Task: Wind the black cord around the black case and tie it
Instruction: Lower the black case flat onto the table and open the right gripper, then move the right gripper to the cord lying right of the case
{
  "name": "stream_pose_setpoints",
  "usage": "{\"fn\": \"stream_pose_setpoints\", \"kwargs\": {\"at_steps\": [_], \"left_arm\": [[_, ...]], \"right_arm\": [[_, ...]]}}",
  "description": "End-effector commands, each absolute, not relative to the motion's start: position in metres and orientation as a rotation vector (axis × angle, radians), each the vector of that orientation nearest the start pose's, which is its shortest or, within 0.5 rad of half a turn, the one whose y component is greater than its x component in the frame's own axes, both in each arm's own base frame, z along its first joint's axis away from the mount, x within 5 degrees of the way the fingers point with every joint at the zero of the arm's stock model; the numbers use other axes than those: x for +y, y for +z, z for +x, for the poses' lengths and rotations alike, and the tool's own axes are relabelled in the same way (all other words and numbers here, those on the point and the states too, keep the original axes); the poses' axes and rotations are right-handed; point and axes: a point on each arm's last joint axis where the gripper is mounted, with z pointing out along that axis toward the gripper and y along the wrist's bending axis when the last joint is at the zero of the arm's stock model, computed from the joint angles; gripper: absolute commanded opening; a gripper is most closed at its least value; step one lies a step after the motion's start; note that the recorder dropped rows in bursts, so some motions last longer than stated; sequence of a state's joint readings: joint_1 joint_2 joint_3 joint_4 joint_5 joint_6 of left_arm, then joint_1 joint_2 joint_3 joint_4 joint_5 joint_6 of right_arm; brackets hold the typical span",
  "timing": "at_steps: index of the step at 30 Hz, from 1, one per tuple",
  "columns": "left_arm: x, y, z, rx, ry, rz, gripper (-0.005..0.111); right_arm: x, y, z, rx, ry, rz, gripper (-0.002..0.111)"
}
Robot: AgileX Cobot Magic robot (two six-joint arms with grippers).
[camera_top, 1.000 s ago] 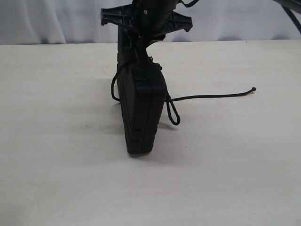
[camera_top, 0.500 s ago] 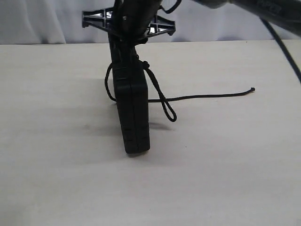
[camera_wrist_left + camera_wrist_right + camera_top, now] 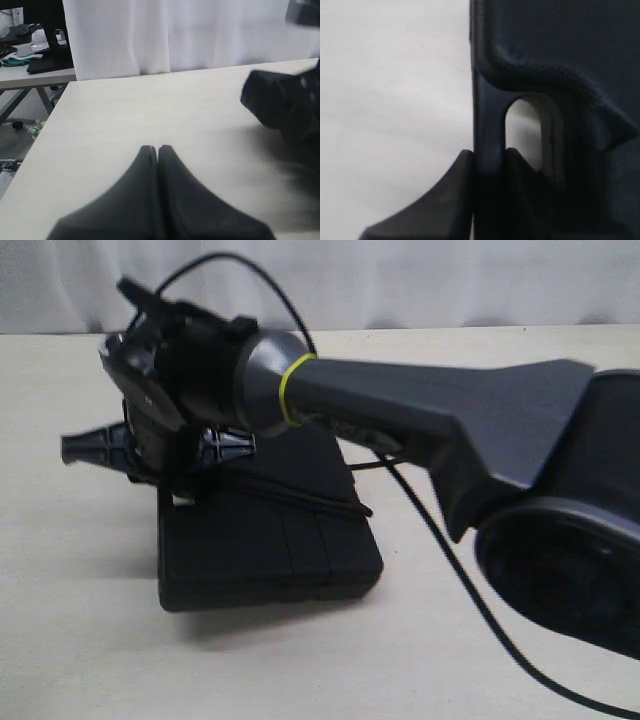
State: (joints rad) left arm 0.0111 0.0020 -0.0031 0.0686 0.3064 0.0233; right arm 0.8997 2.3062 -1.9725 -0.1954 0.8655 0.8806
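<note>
1. The right gripper [image 3: 487, 156] is clenched on the handle bar [image 3: 488, 117] of the flat rectangular matte black plastic case [image 3: 262, 552], which is broad face up over the pale table [image 3: 90, 640]
2. The thin black braided cord [image 3: 300, 499] crosses the case's top face
3. The left gripper [image 3: 158, 150] is closed, empty, above the table

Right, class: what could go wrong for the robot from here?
1. The right gripper pinches only the thin handle bar of the case, so the case could twist or slip out.
2. The cord lies loose across the case; it may slide off if the case is moved.
3. The left gripper is shut and away from the cord, so nothing keeps it taut.
</note>
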Motion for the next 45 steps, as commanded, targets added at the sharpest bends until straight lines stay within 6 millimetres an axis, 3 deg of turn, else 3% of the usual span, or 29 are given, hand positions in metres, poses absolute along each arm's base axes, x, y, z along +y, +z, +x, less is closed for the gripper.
{"fn": "stream_pose_setpoints", "kwargs": {"at_steps": [1,6,10,12,17,21,26,29,34,41,45], "left_arm": [[0.002,0.186,0.054,1.788,0.085,0.06,0.0],[0.002,0.186,0.054,1.788,0.085,0.06,0.0],[0.002,0.186,0.054,1.788,0.088,0.062,0.0],[0.002,0.186,0.054,1.788,0.088,0.062,0.0],[0.002,0.186,0.054,1.788,0.091,0.064,0.0],[0.002,0.186,0.054,1.788,0.091,0.064,0.0],[0.002,0.186,0.054,1.788,0.091,0.064,0.0],[0.002,0.186,0.054,1.788,0.091,0.064,0.0],[0.002,0.186,0.054,1.788,0.091,0.064,0.0],[0.002,0.186,0.054,1.788,0.092,0.066,0.0],[0.002,0.186,0.054,1.788,0.087,0.062,0.0]], "right_arm": [[0.394,0.158,0.332,2.701,0.365,-0.089,0.004],[0.399,0.148,0.34,2.648,0.431,-0.157,0.009],[0.385,0.165,0.352,2.7,0.333,-0.191,0.051],[0.377,0.184,0.356,2.723,0.255,-0.272,0.061],[0.338,0.237,0.367,2.786,0.155,-0.374,0.061],[0.311,0.272,0.377,2.715,0.177,-0.404,0.061],[0.281,0.294,0.376,2.72,0.205,-0.391,0.061],[0.253,0.282,0.377,2.786,0.131,-0.36,0.061],[0.189,0.254,0.372,2.894,0.063,-0.213,0.061],[0.1,0.232,0.353,2.713,0.188,0.104,0.061],[0.065,0.2,0.342,2.673,0.288,0.37,0.061]]}}
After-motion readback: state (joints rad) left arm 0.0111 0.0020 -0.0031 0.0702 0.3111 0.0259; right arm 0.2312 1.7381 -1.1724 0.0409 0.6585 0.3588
